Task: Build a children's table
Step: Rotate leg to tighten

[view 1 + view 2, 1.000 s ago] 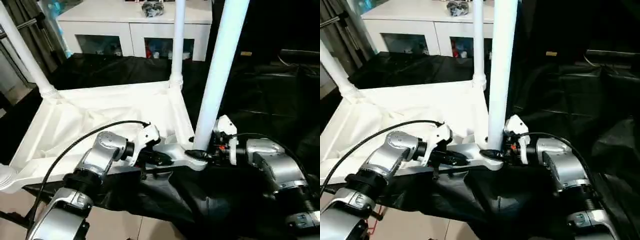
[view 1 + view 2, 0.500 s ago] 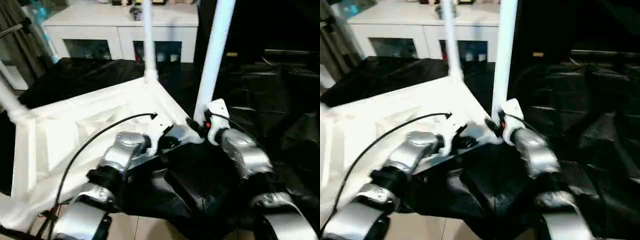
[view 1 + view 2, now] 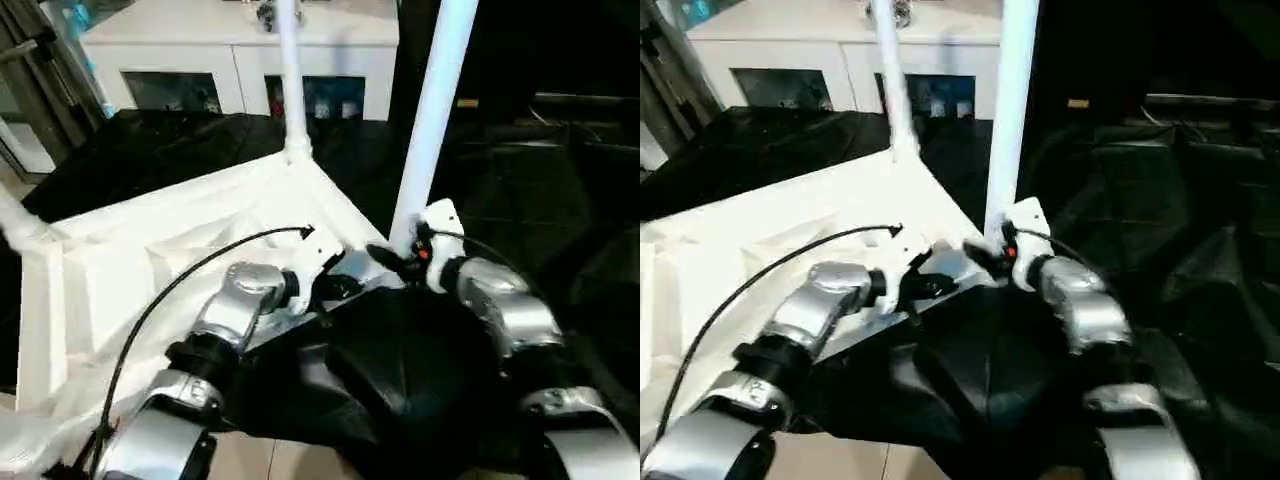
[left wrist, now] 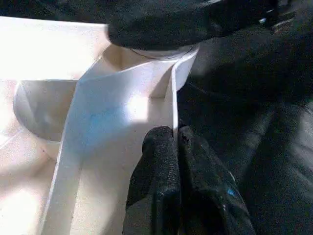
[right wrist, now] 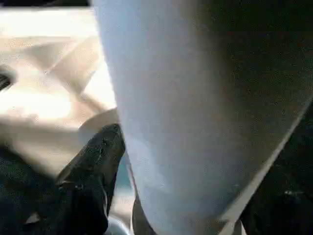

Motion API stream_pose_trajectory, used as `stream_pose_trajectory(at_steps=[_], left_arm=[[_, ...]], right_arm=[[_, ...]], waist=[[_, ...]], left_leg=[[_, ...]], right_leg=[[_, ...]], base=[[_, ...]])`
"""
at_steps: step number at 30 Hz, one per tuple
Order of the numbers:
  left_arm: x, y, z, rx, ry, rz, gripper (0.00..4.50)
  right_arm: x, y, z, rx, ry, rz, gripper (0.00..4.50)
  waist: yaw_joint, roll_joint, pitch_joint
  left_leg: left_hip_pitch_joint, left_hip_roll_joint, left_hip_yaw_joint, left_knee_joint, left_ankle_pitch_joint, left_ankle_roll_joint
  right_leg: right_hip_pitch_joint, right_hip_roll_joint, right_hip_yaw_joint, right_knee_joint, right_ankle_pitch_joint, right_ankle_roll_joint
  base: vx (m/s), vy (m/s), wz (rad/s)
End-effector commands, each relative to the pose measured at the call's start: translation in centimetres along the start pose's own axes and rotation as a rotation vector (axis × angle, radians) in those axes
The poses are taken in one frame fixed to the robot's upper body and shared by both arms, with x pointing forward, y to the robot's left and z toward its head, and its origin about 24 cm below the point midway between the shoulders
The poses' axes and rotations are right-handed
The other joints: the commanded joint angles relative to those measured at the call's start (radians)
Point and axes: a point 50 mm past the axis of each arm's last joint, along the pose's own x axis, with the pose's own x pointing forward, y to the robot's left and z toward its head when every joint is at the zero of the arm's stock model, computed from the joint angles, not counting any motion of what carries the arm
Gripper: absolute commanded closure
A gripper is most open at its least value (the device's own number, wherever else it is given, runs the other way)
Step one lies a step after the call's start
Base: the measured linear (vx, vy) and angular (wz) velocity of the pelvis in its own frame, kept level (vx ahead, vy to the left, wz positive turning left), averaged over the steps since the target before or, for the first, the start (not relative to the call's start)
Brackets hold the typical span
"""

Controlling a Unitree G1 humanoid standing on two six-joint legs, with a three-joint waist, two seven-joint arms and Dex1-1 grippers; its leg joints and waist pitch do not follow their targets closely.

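The children's table lies upside down on the black-draped work table, its white ribbed tabletop [image 3: 150, 260] facing up. Three white legs stand in its corner sockets: a far one [image 3: 290, 80], a left one [image 3: 15, 215] and the near right one [image 3: 430, 120]. My left gripper [image 3: 345, 285] is shut on the tabletop's thin rim wall [image 4: 171, 98] just beside the near right socket [image 4: 183, 63], with its fingertips [image 4: 161, 142] pinched over the edge. My right gripper [image 3: 400, 255] sits around the base of the near right leg [image 5: 186, 107], just above the socket.
A white cabinet [image 3: 240, 40] stands behind the work table. Rumpled black cloth [image 3: 540, 180] covers the table to the right and hangs over its near edge. A black cable [image 3: 180, 290] loops over my left forearm. Light floor [image 3: 270, 455] shows below.
The whole view has shifted and turned with the camera. Both grippers stay at the same near right corner, the left on the rim and the right at the leg's base.
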Motion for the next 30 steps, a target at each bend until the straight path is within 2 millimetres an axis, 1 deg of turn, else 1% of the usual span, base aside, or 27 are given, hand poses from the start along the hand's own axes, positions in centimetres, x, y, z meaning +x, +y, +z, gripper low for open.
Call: stream_pose_trajectory(at_steps=[1, 2, 3, 4, 5, 6, 7, 8, 9, 10, 11, 12, 13, 14, 15, 18, 22, 24, 25, 26, 27, 28, 29, 30], left_arm=[[0.9, -1.5, 0.6, 0.063, -0.002, -0.140, 4.50], [0.8, -1.4, 0.6, 0.064, -0.001, -0.143, 4.50], [0.4, -1.4, 0.4, 0.075, 0.013, -0.175, 4.50], [-0.1, -1.4, 0.2, 0.085, 0.028, -0.217, 4.50], [-0.4, -1.4, 0.1, 0.089, 0.035, -0.242, 4.50], [-0.4, -1.4, 0.1, 0.089, 0.035, -0.242, 4.50], [-0.7, -1.4, -0.1, 0.096, 0.047, -0.271, 4.50], [-0.7, -1.4, -0.1, 0.096, 0.047, -0.271, 4.50], [-1.0, -1.5, -0.2, 0.098, 0.057, -0.298, 4.50], [-1.2, -1.4, -0.4, 0.102, 0.070, -0.312, 4.50], [-1.3, -1.4, -0.4, 0.103, 0.073, -0.311, 4.50], [-1.3, -1.4, -0.4, 0.104, 0.073, -0.311, 4.50], [-1.4, -1.4, -0.4, 0.104, 0.076, -0.317, 4.50], [-1.4, -1.4, -0.5, 0.104, 0.080, -0.322, 4.50], [-1.4, -1.4, -0.5, 0.104, 0.082, -0.327, 4.50], [-1.5, -1.4, -0.6, 0.105, 0.086, -0.334, 4.50], [-1.5, -1.4, -0.6, 0.105, 0.089, -0.332, 4.50], [-1.2, -1.3, -0.5, 0.098, 0.079, -0.304, 4.50], [-0.7, -1.0, -0.2, 0.081, 0.059, -0.235, 4.50], [-0.5, -0.9, -0.1, 0.076, 0.054, -0.219, 4.50], [-0.1, -0.7, 0.2, 0.058, 0.036, -0.160, 4.50], [0.2, -0.6, 0.3, 0.049, 0.030, -0.128, 4.50], [0.4, -0.4, 0.4, 0.037, 0.027, -0.096, 4.50], [0.6, -0.4, 0.5, 0.026, 0.026, -0.070, 4.50]], right_arm=[[1.2, 4.5, -3.2, 0.023, 0.164, 0.342, 1.28], [1.1, 4.5, -3.2, 0.021, 0.166, 0.347, 1.28], [0.5, 4.4, -3.5, 0.004, 0.192, 0.386, 1.28], [-0.1, 4.3, -3.8, -0.014, 0.217, 0.423, 1.28], [-0.3, 4.3, -3.9, -0.023, 0.229, 0.440, 1.28], [-0.3, 4.3, -3.9, -0.023, 0.229, 0.440, 1.28], [-0.6, 4.3, -4.1, -0.027, 0.244, 0.455, 1.28], [-0.6, 4.3, -4.1, -0.027, 0.244, 0.455, 1.28], [-0.7, 4.4, -4.2, -0.034, 0.256, 0.471, 1.52], [-1.1, 4.7, -4.4, -0.035, 0.266, 0.502, 1.59], [-1.1, 4.8, -4.4, -0.033, 0.265, 0.512, 1.59], [-1.1, 4.8, -4.4, -0.033, 0.265, 0.512, 1.59], [-1.2, 4.8, -4.3, -0.031, 0.265, 0.520, 1.64], [-1.2, 4.9, -4.3, -0.029, 0.265, 0.526, 1.90], [-1.3, 4.9, -4.3, -0.029, 0.265, 0.533, 1.97], [-1.4, 5.0, -4.3, -0.029, 0.266, 0.543, 2.02], [-1.4, 5.1, -4.3, -0.024, 0.265, 0.545, 2.10], [-1.1, 5.0, -4.4, -0.005, 0.249, 0.501, 2.10], [-0.3, 4.5, -4.5, 0.005, 0.231, 0.386, 2.10], [-0.1, 4.4, -4.6, 0.007, 0.228, 0.359, 2.10], [0.6, 4.0, -4.7, 0.020, 0.217, 0.254, 2.11], [0.9, 3.8, -4.8, 0.033, 0.214, 0.198, 2.11], [1.2, 3.5, -4.9, 0.051, 0.212, 0.135, 2.11], [1.5, 3.3, -5.0, 0.067, 0.210, 0.088, 2.12]], waist=[[0.009, -0.014, -0.042], [0.010, -0.014, -0.041], [0.010, -0.012, -0.038], [0.015, -0.014, -0.039], [0.015, -0.013, -0.036], [0.014, -0.012, -0.037], [0.016, -0.011, -0.038], [0.016, -0.011, -0.039], [0.017, -0.007, -0.039], [0.018, -0.008, -0.039], [0.018, -0.007, -0.039], [0.018, -0.006, -0.039], [0.018, -0.007, -0.041], [0.019, -0.007, -0.041], [0.020, -0.006, -0.040], [0.020, -0.006, -0.040], [0.020, -0.005, -0.042], [0.019, -0.005, -0.041], [0.017, -0.010, -0.039], [0.015, -0.007, -0.036], [0.010, -0.009, -0.030], [0.005, -0.009, -0.026], [-0.004, -0.011, -0.024], [-0.010, -0.010, -0.022]], left_leg=[[0.009, 0.093, -0.044, -0.068, -0.184, 0.106], [0.009, 0.093, -0.044, -0.069, -0.194, 0.102], [0.011, 0.095, -0.045, -0.073, -0.222, 0.084], [0.012, 0.096, -0.047, -0.074, -0.231, 0.077], [0.012, 0.097, -0.046, -0.076, -0.236, 0.075], [0.013, 0.097, -0.046, -0.076, -0.239, 0.072], [0.016, 0.097, -0.048, -0.077, -0.241, 0.062], [0.014, 0.097, -0.048, -0.077, -0.237, 0.061], [0.016, 0.098, -0.048, -0.078, -0.235, 0.057], [0.015, 0.098, -0.048, -0.079, -0.231, 0.059], [0.016, 0.099, -0.047, -0.079, -0.229, 0.059], [0.016, 0.099, -0.048, -0.079, -0.225, 0.058], [0.015, 0.098, -0.047, -0.077, -0.219, 0.059], [0.014, 0.097, -0.046, -0.076, -0.216, 0.062], [0.013, 0.096, -0.046, -0.076, -0.215, 0.064], [0.014, 0.097, -0.047, -0.077, -0.218, 0.062], [0.015, 0.097, -0.047, -0.077, -0.215, 0.058], [0.014, 0.097, -0.047, -0.077, -0.218, 0.057], [0.015, 0.096, -0.046, -0.078, -0.227, 0.055], [0.015, 0.095, -0.047, -0.079, -0.241, 0.048], [0.021, 0.093, -0.051, -0.081, -0.293, 0.026], [0.024, 0.091, -0.052, -0.081, -0.327, 0.014], [0.028, 0.090, -0.061, -0.082, -0.372, -0.012], [0.036, 0.088, -0.064, -0.083, -0.420, -0.025]], right_leg=[[0.036, -0.109, 0.054, -0.070, -0.172, -0.259], [0.035, -0.109, 0.056, -0.072, -0.194, -0.253], [0.032, -0.108, 0.057, -0.075, -0.254, -0.241], [0.034, -0.108, 0.057, -0.077, -0.272, -0.230], [0.031, -0.109, 0.059, -0.077, -0.278, -0.230], [0.030, -0.108, 0.059, -0.076, -0.280, -0.231], [0.029, -0.109, 0.060, -0.076, -0.278, -0.234], [0.030, -0.110, 0.061, -0.076, -0.272, -0.235], [0.029, -0.110, 0.061, -0.075, -0.266, -0.237], [0.030, -0.108, 0.061, -0.074, -0.251, -0.236], [0.029, -0.108, 0.061, -0.074, -0.243, -0.237], [0.030, -0.108, 0.061, -0.072, -0.234, -0.241], [0.031, -0.109, 0.061, -0.071, -0.217, -0.247], [0.031, -0.110, 0.061, -0.071, -0.211, -0.251], [0.032, -0.110, 0.060, -0.071, -0.218, -0.250], [0.031, -0.109, 0.060, -0.072, -0.233, -0.245], [0.031, -0.109, 0.060, -0.071, -0.217, -0.247], [0.031, -0.110, 0.060, -0.072, -0.221, -0.249], [0.029, -0.110, 0.061, -0.075, -0.239, -0.247], [0.026, -0.112, 0.061, -0.077, -0.265, -0.246], [0.022, -0.114, 0.060, -0.086, -0.358, -0.230], [0.017, -0.116, 0.060, -0.092, -0.419, -0.219], [0.014, -0.116, 0.059, -0.096, -0.503, -0.195], [0.007, -0.113, 0.057, -0.103, -0.563, -0.166]], base=[[0.000, 0.000, 0.00], [0.000, 0.000, 0.00], [0.000, 0.000, 0.00], [0.000, 0.000, 0.00], [0.000, 0.000, 0.00], [0.000, 0.000, 0.00], [0.000, 0.000, 0.00], [0.000, 0.000, 0.00], [0.000, 0.000, 0.00], [0.000, 0.000, 0.00], [0.000, 0.000, 0.00], [0.000, 0.000, 0.00], [0.000, 0.000, 0.00], [0.000, 0.000, 0.00], [0.000, 0.000, 0.00], [0.000, 0.000, 0.00], [0.000, 0.000, 0.00], [0.000, 0.000, 0.00], [0.000, 0.000, 0.00], [0.000, 0.000, 0.00], [0.000, 0.000, 0.00], [0.000, 0.000, 0.00], [0.000, 0.000, 0.00], [-0.058, 0.016, -0.04]])
